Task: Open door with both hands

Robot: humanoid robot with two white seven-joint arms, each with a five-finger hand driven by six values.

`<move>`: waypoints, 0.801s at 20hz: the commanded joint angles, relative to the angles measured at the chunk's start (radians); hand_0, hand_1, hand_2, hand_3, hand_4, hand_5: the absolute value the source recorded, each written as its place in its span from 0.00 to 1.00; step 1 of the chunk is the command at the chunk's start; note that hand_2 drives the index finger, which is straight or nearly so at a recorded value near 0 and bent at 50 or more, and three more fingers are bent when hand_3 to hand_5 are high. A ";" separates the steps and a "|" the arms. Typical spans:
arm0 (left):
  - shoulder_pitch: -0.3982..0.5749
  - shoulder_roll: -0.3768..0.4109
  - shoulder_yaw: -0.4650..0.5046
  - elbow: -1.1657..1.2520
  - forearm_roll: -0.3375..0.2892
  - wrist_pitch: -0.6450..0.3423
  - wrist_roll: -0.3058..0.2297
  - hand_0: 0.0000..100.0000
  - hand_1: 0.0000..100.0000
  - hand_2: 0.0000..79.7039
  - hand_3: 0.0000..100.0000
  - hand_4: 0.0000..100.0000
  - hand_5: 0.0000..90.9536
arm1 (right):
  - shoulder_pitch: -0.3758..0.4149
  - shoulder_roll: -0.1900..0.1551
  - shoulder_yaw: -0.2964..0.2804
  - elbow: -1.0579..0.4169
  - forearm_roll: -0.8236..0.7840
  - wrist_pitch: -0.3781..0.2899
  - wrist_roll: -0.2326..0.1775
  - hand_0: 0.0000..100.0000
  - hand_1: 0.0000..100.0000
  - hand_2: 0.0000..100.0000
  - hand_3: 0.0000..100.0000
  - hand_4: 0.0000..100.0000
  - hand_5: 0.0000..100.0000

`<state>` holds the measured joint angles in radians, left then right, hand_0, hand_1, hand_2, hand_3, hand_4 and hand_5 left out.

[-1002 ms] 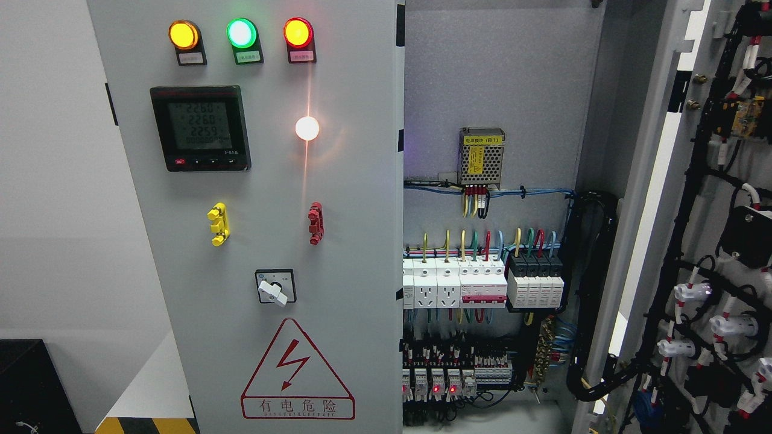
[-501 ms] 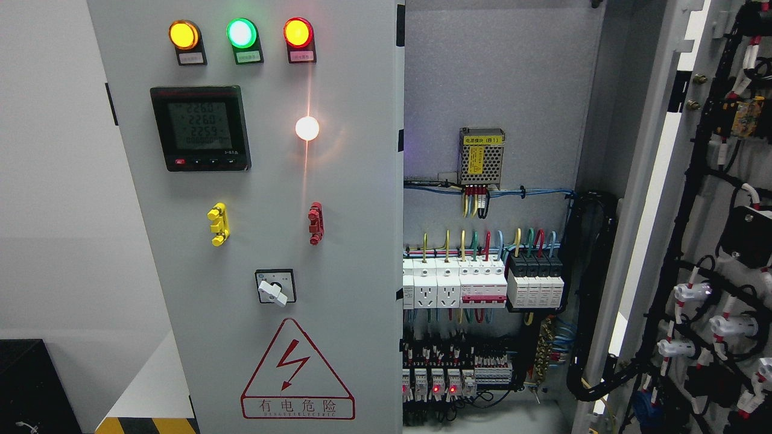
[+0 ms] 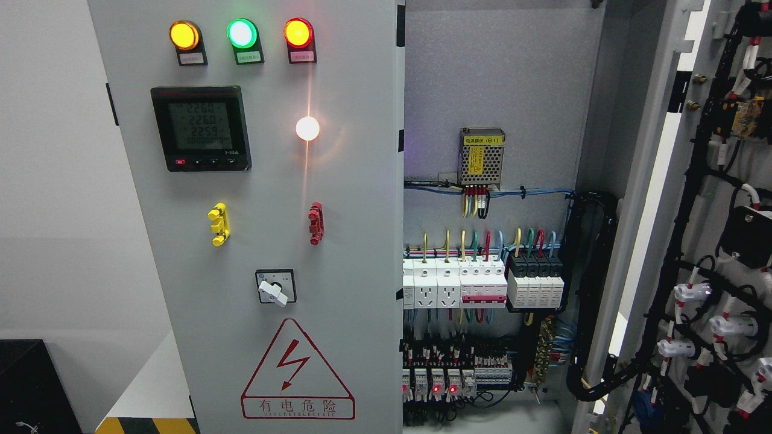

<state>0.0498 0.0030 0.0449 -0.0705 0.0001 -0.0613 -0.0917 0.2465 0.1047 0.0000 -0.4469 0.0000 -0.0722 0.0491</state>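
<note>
A grey electrical cabinet fills the head view. Its left door (image 3: 356, 253) stands shut or nearly so, carrying three lit lamps (image 3: 241, 33), a black digital meter (image 3: 201, 128), a yellow handle (image 3: 218, 224), a red handle (image 3: 315, 223), a rotary switch (image 3: 275, 287) and a red hazard triangle (image 3: 297, 372). The right door (image 3: 669, 199) is swung wide open at the picture's right, its inner side covered with black cable looms (image 3: 699, 289). Neither of my hands shows anywhere.
Inside the open half sit a metal power supply (image 3: 481, 155), a row of white breakers and sockets (image 3: 458, 283), black modules (image 3: 535, 283) and terminal blocks (image 3: 458, 374). A black box (image 3: 27, 386) stands at lower left, beside yellow-black floor tape (image 3: 148, 425).
</note>
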 commanded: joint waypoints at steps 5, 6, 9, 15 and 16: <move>0.002 0.002 -0.002 0.009 -0.022 -0.006 0.046 0.00 0.00 0.00 0.00 0.00 0.00 | 0.161 -0.046 0.078 -0.697 0.002 -0.014 0.000 0.19 0.00 0.00 0.00 0.00 0.00; 0.002 0.002 -0.006 0.009 -0.020 -0.005 0.043 0.00 0.00 0.00 0.00 0.00 0.00 | 0.183 -0.049 0.093 -0.749 0.002 -0.014 0.000 0.19 0.00 0.00 0.00 0.00 0.00; 0.002 0.000 -0.007 0.008 -0.015 -0.005 0.033 0.00 0.00 0.00 0.00 0.00 0.00 | 0.212 -0.051 0.117 -0.873 0.002 -0.026 0.000 0.19 0.00 0.00 0.00 0.00 0.00; -0.004 -0.001 -0.007 0.009 -0.012 -0.005 0.047 0.00 0.00 0.00 0.00 0.00 0.00 | 0.221 -0.075 0.140 -1.050 0.002 -0.058 0.000 0.19 0.00 0.00 0.00 0.00 0.00; -0.005 -0.001 -0.008 0.009 -0.017 -0.003 0.049 0.00 0.00 0.00 0.00 0.00 0.00 | 0.221 -0.077 0.141 -1.067 0.002 -0.058 0.000 0.19 0.00 0.00 0.00 0.00 0.00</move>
<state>0.0494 0.0007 0.0410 -0.0638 0.0000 -0.0695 -0.0567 0.4438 0.0601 0.0837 -1.1213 0.0000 -0.1240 0.0491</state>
